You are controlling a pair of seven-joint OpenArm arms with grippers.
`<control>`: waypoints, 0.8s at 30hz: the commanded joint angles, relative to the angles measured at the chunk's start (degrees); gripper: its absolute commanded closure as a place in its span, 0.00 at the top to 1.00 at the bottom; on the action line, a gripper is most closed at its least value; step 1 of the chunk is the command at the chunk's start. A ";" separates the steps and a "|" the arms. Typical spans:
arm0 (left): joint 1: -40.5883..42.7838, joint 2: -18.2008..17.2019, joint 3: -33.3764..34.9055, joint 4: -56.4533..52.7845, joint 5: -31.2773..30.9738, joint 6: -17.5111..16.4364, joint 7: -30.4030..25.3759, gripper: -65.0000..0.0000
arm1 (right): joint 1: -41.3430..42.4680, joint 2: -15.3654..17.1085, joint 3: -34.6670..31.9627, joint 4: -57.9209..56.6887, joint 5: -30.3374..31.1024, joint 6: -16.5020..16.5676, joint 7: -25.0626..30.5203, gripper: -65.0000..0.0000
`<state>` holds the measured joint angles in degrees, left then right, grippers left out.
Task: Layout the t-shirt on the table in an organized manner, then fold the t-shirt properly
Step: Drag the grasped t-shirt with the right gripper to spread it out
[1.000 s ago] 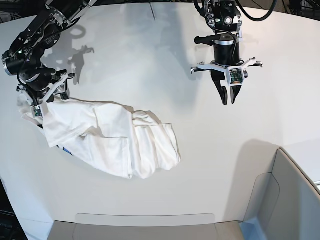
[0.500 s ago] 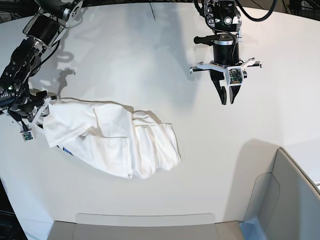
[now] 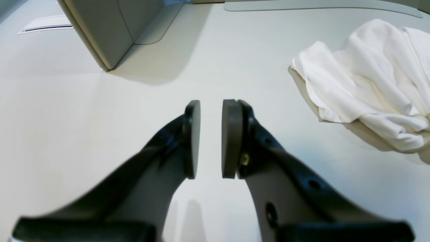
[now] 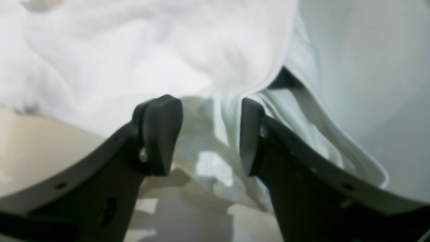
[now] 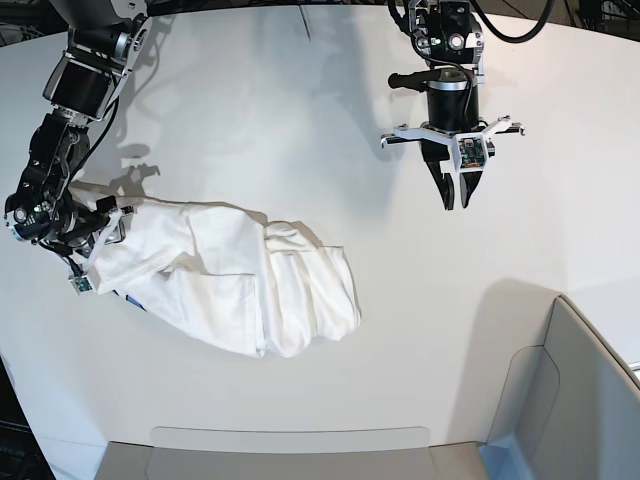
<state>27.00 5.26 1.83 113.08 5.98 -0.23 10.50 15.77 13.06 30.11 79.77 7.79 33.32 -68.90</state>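
T-shirt [image 5: 225, 280] lies crumpled; right gripper [image 4: 211, 134] spread wide at its edge, left gripper [image 3: 211, 139] narrow, empty

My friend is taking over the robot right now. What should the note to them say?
Left gripper: jaws slightly apart, holding nothing, hanging above bare table, away from the shirt.
Right gripper: open, jaws above the t-shirt's edge, not closed on it.
T-shirt: a crumpled heap on the table.
Done: nothing laid out.
Left: grab, spread flat, then fold.
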 commanded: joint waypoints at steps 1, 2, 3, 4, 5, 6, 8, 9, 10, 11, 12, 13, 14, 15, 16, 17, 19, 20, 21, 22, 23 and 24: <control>0.03 0.15 0.15 1.16 0.13 0.01 -1.32 0.20 | 2.03 1.23 0.09 -0.07 0.16 -2.16 1.96 0.47; 0.03 0.15 0.15 1.16 0.13 0.01 -1.32 0.20 | 2.03 1.23 0.00 -1.04 0.16 -3.21 3.10 0.47; 0.03 0.15 0.15 1.16 0.13 0.01 -1.32 0.20 | 2.12 1.23 0.00 -1.74 0.16 -3.83 3.81 0.47; 0.03 0.15 0.15 1.16 0.13 0.01 -1.32 0.20 | 2.12 1.23 0.00 -2.18 0.16 -4.18 4.24 0.47; 0.03 0.15 0.07 1.16 0.13 0.01 -1.32 0.20 | 2.12 1.31 0.00 -2.45 0.16 -4.18 4.51 0.47; 0.03 0.15 0.07 1.16 0.13 0.01 -1.32 0.20 | 2.12 1.40 0.00 -2.54 0.16 -4.27 4.51 0.47; 0.03 0.15 0.07 1.16 0.13 0.01 -1.32 0.20 | 2.12 1.93 -0.09 -2.98 0.16 -4.35 4.51 0.47; 0.03 0.15 0.07 1.16 0.13 0.01 -1.32 0.20 | 2.12 1.93 -0.09 -3.42 0.16 -4.35 4.51 0.47; 0.03 0.24 0.07 1.16 0.13 0.01 -1.32 0.20 | 2.12 1.93 -0.09 -4.03 0.16 -4.35 4.51 0.47; 0.03 0.24 0.07 1.08 0.13 0.01 -1.32 0.20 | 2.12 1.93 -0.17 -4.82 0.16 -4.27 4.60 0.47; -0.06 0.24 0.07 1.08 0.13 0.01 -1.32 0.20 | 2.12 1.93 -0.17 -5.53 0.16 -4.18 4.60 0.46; -0.06 0.24 0.07 1.08 0.13 0.01 -1.32 0.20 | 2.12 1.93 -0.61 -5.96 0.16 -4.09 4.60 0.46; -0.06 0.24 0.07 1.08 0.13 0.01 -1.32 0.20 | 2.12 1.93 -2.02 -6.14 0.16 -4.00 4.60 0.43; -0.06 0.33 0.07 1.08 0.13 0.01 -1.32 0.20 | 1.86 1.93 -3.95 -5.70 0.16 -4.00 4.60 0.37; -0.15 0.33 0.07 1.08 0.13 0.01 -1.32 0.20 | 1.68 1.93 -5.89 -5.09 0.16 -4.00 4.60 0.30; -0.32 0.41 0.07 1.08 0.13 0.01 -1.32 0.20 | 1.50 2.02 -7.73 -3.77 0.16 -4.18 4.33 0.21; -0.85 0.50 0.07 1.08 0.13 0.01 -1.23 0.20 | -0.34 1.93 -9.49 -0.34 0.16 -4.35 4.24 0.02; -0.85 0.50 0.07 0.99 0.13 0.01 -1.23 0.20 | -1.48 1.75 -10.11 3.00 0.16 -4.35 4.24 0.00; -0.85 0.50 0.07 0.99 0.13 0.01 -1.23 0.20 | -2.80 1.58 -10.55 6.08 0.16 -4.35 4.16 0.00; -0.85 0.50 0.07 0.99 0.13 0.01 -1.23 0.20 | -4.47 1.58 -11.25 8.80 0.16 -4.35 3.72 0.00; -0.85 0.50 0.07 0.99 0.13 0.01 -1.23 0.20 | -6.32 1.75 -13.18 11.88 0.16 -4.35 2.40 0.00; -0.85 0.41 0.07 0.99 0.13 0.01 -1.23 0.20 | -7.55 2.02 -14.86 14.43 0.16 -4.35 1.08 0.00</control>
<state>26.11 5.58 1.83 113.06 5.98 -0.40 10.52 7.25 14.85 15.09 93.51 6.96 28.80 -69.06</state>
